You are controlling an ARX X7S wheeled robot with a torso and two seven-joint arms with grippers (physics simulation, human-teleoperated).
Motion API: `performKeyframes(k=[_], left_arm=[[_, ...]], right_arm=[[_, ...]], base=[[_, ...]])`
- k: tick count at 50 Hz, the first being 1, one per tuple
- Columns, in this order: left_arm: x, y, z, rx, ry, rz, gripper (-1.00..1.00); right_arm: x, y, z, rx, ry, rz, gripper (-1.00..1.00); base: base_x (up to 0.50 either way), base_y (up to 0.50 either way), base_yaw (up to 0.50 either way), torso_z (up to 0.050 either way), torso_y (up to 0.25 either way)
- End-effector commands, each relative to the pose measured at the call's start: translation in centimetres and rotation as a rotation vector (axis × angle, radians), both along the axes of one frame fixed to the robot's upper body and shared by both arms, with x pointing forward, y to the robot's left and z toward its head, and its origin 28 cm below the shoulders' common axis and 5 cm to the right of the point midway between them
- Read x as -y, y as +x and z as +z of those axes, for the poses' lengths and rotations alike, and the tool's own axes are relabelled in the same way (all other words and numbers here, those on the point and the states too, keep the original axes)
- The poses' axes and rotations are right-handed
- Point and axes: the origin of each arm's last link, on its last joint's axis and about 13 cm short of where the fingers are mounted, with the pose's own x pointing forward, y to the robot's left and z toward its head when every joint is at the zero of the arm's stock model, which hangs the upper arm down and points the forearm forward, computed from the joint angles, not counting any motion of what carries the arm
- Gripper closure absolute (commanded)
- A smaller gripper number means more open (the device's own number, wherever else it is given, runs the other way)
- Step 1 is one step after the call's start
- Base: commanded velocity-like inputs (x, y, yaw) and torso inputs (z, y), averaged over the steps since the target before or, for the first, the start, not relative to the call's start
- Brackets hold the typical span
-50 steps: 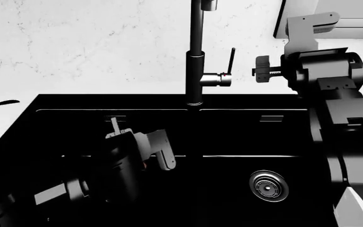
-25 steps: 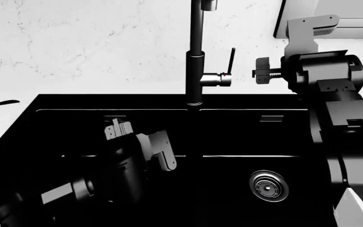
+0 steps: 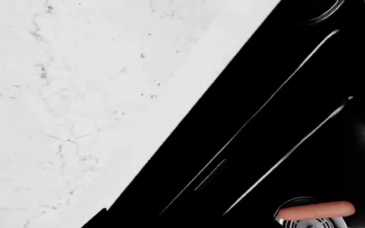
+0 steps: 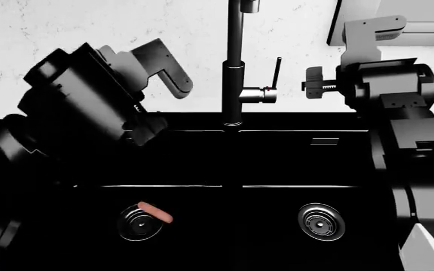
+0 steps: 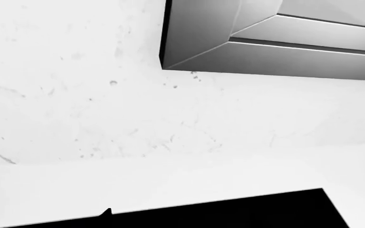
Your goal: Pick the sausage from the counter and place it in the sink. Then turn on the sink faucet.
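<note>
The pinkish sausage (image 4: 155,213) lies in the left basin of the black sink (image 4: 300,164), resting across the rim of the round drain (image 4: 138,224). The left wrist view shows the sausage (image 3: 315,210) free, with nothing touching it. My left gripper (image 4: 160,99) hangs open and empty above the sink's back left corner, well clear of the sausage. The dark faucet (image 4: 234,68) stands behind the divider, its thin lever handle (image 4: 277,72) upright. My right gripper (image 4: 341,55) is open just right of that handle, not touching it. A white counter (image 4: 194,106) runs behind the sink.
The right basin has its own drain (image 4: 321,221). A grey framed panel (image 5: 265,38) sits on the white marbled wall (image 5: 74,95) behind the right arm. A white block (image 4: 428,248) shows at the lower right corner.
My left arm has lifted out of the left basin, up and to the left. The sausage now lies uncovered on the left drain. The right arm has not moved.
</note>
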Motion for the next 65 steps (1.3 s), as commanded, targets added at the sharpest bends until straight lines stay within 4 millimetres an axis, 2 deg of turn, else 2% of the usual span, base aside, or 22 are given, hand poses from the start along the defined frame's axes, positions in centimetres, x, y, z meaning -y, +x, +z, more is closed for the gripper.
performKeyframes(k=[1, 7, 13, 25, 38, 45, 65], left_arm=[[-2.6, -0.6, 6.2, 0.104, -0.288, 0.03, -1.0], [-3.1, -0.3, 6.0, 0.108, -0.287, 0.056, -1.0], [-3.1, -0.3, 5.8, 0.114, -0.308, 0.063, -1.0], [-3.2, 0.1, 5.3, 0.114, -0.355, 0.074, -1.0], [-3.3, 0.3, 4.8, 0.118, -0.359, 0.074, -1.0], [-3.3, 0.3, 4.8, 0.123, -0.361, 0.069, -1.0], [-3.4, 0.3, 4.7, 0.145, -0.369, 0.064, -1.0]], right_arm=[[-0.7, 0.2, -0.1, 0.013, 0.04, 0.047, -1.0], [-1.4, 0.6, 1.1, 0.107, 0.09, 0.142, -1.0], [-2.2, 1.1, 4.7, 0.321, 0.167, 0.194, -1.0], [-4.0, 1.3, 5.8, 0.372, 0.167, 0.248, -1.0], [-6.7, 1.6, 3.8, 0.331, 0.188, 0.327, -1.0], [-6.9, 1.6, 3.6, 0.319, 0.19, 0.335, -1.0], [-7.5, 1.5, -0.4, 0.216, 0.224, 0.359, -1.0]], base=[[0.0, 0.0, 0.0, 0.0, 0.0], [0.0, 0.0, 0.0, 0.0, 0.0], [0.0, 0.0, 0.0, 0.0, 0.0], [0.0, 0.0, 0.0, 0.0, 0.0], [0.0, 0.0, 0.0, 0.0, 0.0], [0.0, 0.0, 0.0, 0.0, 0.0], [0.0, 0.0, 0.0, 0.0, 0.0]])
